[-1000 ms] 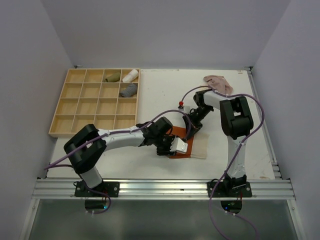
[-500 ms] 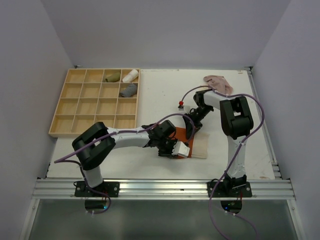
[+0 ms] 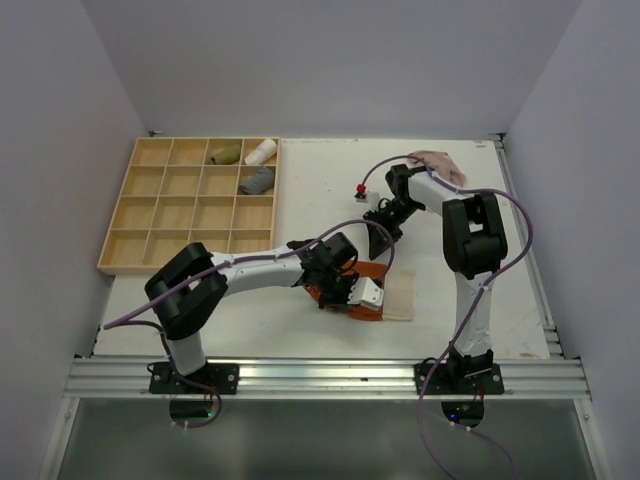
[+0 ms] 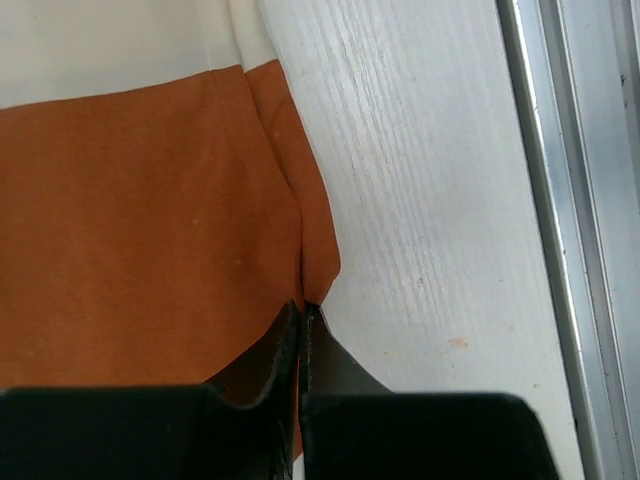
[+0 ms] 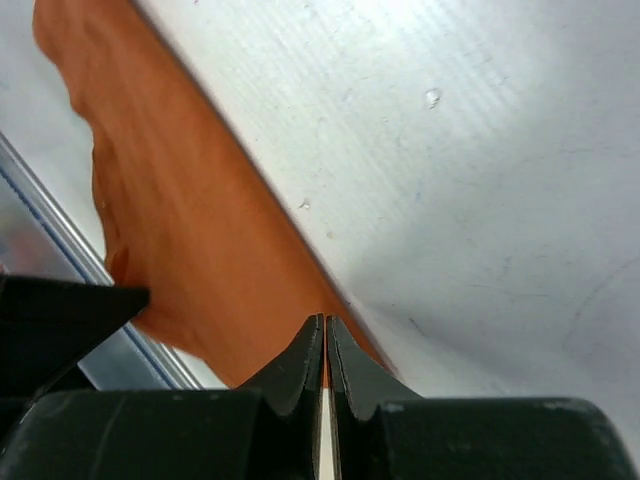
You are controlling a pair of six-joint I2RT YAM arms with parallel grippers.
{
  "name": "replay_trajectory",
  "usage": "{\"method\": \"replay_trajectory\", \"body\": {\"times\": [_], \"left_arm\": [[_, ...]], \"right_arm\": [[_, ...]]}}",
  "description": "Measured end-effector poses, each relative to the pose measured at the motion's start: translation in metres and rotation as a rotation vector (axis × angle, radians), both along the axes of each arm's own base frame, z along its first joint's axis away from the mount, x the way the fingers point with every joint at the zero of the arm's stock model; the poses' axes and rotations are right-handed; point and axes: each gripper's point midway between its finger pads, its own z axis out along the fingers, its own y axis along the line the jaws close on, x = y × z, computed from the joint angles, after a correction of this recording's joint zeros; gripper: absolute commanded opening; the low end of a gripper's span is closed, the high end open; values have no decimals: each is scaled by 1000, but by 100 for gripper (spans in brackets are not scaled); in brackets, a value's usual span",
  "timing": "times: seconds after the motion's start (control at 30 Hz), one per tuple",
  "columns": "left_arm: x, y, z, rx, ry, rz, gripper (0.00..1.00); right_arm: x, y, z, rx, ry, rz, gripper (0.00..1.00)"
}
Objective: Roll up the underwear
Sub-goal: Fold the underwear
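Observation:
The rust-orange underwear (image 3: 368, 270) lies near the table's front middle, its pale waistband (image 3: 400, 298) to the right. My left gripper (image 3: 338, 296) is shut on a fold at that garment's edge (image 4: 303, 308); orange cloth (image 4: 140, 220) fills the left wrist view. My right gripper (image 3: 381, 238) is shut and empty by the far edge of the same garment (image 5: 326, 322), and the orange cloth (image 5: 170, 220) stretches away from its fingertips. The pale beige-pink underwear (image 3: 437, 163) lies crumpled at the back right, apart from both grippers.
A wooden compartment tray (image 3: 150, 215) stands at the back left, holding an olive roll (image 3: 226, 154), a white roll (image 3: 261, 152) and a grey roll (image 3: 257, 181). A metal rail (image 3: 330, 375) runs along the near edge. Grey walls close in both sides.
My left gripper has closed on the orange garment's edge. My right gripper has moved toward the back of the table, leaving the cloth's far edge behind.

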Motion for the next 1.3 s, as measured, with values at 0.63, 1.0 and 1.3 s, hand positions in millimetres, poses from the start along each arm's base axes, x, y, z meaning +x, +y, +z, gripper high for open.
{"method": "replay_trajectory", "body": {"times": [0.63,1.0,1.3], "left_arm": [[63,-15,33,-39,111,130,0],[109,-12,12,-18,125,214,0],[119,-10,3,-30,110,253,0]], "right_arm": [[-14,2,-18,-41,21,16,6],[-22,4,-18,-26,54,34,6],[-24,5,-19,-21,82,43,6]]}}
